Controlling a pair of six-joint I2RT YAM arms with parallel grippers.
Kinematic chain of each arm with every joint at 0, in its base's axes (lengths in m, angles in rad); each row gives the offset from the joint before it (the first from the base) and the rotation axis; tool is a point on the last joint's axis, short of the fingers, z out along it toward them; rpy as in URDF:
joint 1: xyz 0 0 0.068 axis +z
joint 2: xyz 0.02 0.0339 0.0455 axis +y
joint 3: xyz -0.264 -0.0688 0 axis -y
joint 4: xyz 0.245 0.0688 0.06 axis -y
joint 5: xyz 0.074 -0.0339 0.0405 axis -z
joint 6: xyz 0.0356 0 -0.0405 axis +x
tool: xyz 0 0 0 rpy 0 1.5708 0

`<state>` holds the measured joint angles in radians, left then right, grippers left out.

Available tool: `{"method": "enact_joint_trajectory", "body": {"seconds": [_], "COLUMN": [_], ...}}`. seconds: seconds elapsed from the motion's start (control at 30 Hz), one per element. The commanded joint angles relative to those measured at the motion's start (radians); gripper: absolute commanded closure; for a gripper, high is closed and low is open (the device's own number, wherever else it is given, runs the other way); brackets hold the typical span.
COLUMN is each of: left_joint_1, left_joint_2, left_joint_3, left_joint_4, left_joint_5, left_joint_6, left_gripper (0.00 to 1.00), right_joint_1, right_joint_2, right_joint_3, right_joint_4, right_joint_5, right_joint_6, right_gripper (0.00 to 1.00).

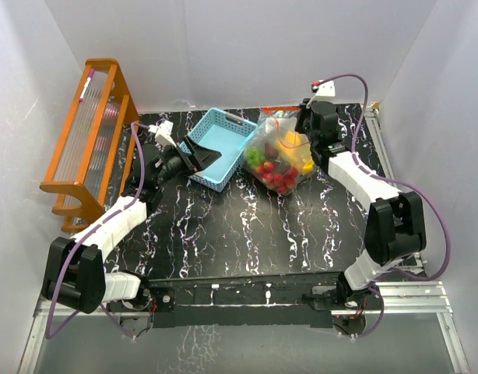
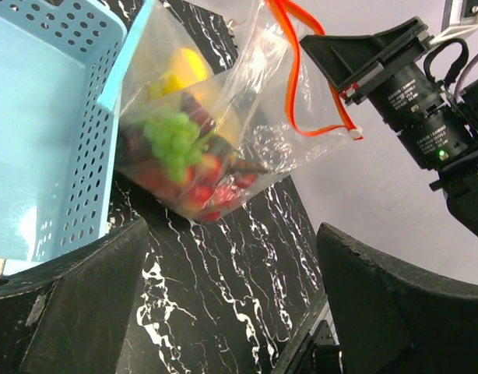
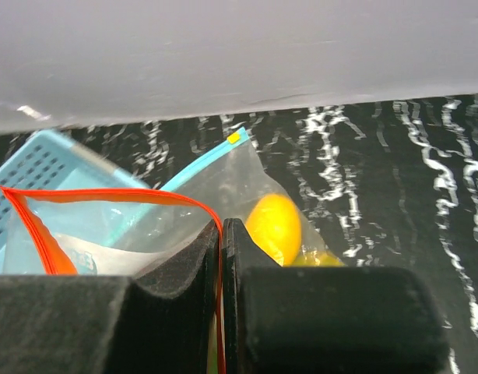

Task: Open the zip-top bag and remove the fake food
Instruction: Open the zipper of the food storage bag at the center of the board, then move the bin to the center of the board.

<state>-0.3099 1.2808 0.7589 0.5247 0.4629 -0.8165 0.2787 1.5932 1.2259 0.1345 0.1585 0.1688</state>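
A clear zip-top bag [image 1: 279, 154] with an orange-red zip strip stands at the back of the table, leaning on the basket. It holds the fake food [image 1: 282, 164]: red pieces, green grapes [image 2: 173, 140] and a yellow-orange fruit [image 3: 274, 226]. My right gripper [image 1: 309, 128] is shut on the bag's zip edge [image 3: 222, 226] and holds the top up. The strip arches apart to its left, so the mouth [image 3: 107, 195] gapes. My left gripper [image 1: 198, 153] is open and empty [image 2: 235, 261], high over the table, apart from the bag [image 2: 247, 117] and facing it.
A light-blue slotted basket [image 1: 216, 148] sits between the grippers, its wall [image 2: 44, 132] touching the bag. An orange wooden rack [image 1: 87, 140] stands at the far left. White walls close the back and sides. The table's metal edge runs along the right [image 1: 379, 148].
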Motion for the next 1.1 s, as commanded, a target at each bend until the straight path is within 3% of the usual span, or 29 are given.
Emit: {"method": "enact_joint_trajectory", "body": {"seconds": [0.0,0.17,0.4,0.57,0.7,0.83,1.07], "left_joint_1": [-0.002,-0.002,-0.003,-0.03,-0.062,-0.067,-0.108], "left_joint_2": [-0.048,-0.048,0.019,0.071,0.171,0.281,0.441], "left_joint_3": [-0.009,-0.031,-0.017,0.015,0.195,0.397,0.61], "left_joint_4": [-0.017,-0.014,-0.07,-0.097,-0.257,-0.521,-0.704], "left_joint_5": [-0.018,-0.029,-0.084,-0.122,-0.165,-0.213,-0.352], "left_joint_6": [0.02,0.049,0.103,0.12,0.247,0.387,0.53], "left_gripper": [0.12,0.04,0.03,0.03,0.03,0.04,0.13], "right_joint_1": [-0.05,-0.089,-0.106,-0.11,-0.106,-0.064,0.013], "right_joint_2": [0.028,0.067,-0.01,-0.064,-0.098,-0.094,-0.076], "right_joint_3": [0.094,0.111,0.076,0.076,0.051,0.027,0.026], "right_joint_4": [0.093,0.092,0.131,0.132,0.122,0.125,0.145], "right_joint_5": [0.181,0.299,0.432,0.375,0.227,0.205,0.166], "right_joint_6": [0.025,-0.021,-0.046,-0.058,-0.005,-0.012,-0.018], "right_gripper": [0.92,0.92,0.92,0.92,0.92,0.92,0.92]}}
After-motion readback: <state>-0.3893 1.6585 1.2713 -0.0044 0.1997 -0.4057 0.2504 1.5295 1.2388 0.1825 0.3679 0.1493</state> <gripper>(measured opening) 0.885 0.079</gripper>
